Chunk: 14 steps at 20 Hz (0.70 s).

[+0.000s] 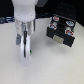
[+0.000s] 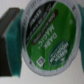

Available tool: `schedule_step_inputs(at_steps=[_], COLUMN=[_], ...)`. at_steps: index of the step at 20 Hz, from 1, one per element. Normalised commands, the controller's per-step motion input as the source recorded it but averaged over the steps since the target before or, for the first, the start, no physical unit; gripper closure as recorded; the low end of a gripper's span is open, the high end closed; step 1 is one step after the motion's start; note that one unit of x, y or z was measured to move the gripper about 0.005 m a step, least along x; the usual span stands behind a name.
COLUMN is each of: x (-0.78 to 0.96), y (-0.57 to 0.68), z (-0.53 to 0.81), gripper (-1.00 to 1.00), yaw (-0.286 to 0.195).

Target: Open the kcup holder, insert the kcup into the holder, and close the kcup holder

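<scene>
Kcup [image 2: 46,41] lid reading "DARK MAGIC", clamped between fingers [image 2: 9,36], kcup holder [image 1: 61,30] apart.

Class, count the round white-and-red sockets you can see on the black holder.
4, in two rows of two on the kcup holder, at the exterior view's right. The picture is blurry, so others may be hidden.

The kcup [image 1: 24,50] sits toward the exterior view's left of the kcup holder [image 1: 61,29].
</scene>
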Motion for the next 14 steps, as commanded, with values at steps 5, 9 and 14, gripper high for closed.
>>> schedule_step_inputs(at_steps=[5, 9, 14], x=[0.00, -0.01, -0.03], y=[0.37, 0.47, 0.56], z=[0.80, 0.84, 0.73], gripper=[1.00, 1.00, 1.00], yaw=[-0.104, -0.050, -0.001])
